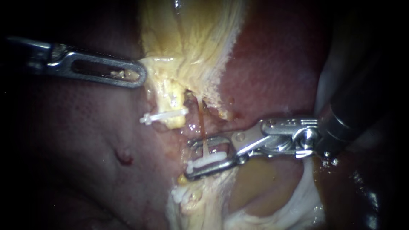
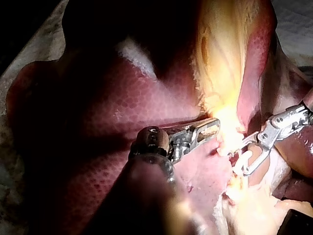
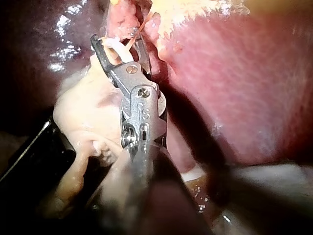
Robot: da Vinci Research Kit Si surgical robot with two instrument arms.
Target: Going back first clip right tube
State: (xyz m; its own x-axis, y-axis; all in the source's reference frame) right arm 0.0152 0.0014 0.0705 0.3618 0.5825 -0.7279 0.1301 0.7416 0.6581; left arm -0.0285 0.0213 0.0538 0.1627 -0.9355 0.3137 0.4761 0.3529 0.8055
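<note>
Nearest, a lower clip (image 1: 181, 195) sits on pale tissue. Just beyond it my right instrument (image 1: 188, 159) has its jaws apart around the thin right tube (image 1: 204, 132). The white clip (image 1: 207, 159) crosses that tube between them, lying along the lower jaw and clear of the upper one. Farther on, another clip (image 1: 164, 116) pinches a yellow stalk. My left instrument (image 1: 138, 74) is clamped on the yellow tissue (image 1: 187, 51) – a scrap shows through its slot – with the liver (image 1: 272, 64) behind.

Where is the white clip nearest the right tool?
In the endoscope view the clip sits on the thin tube between the open jaws of the right tool, lower right of another clip.
</note>
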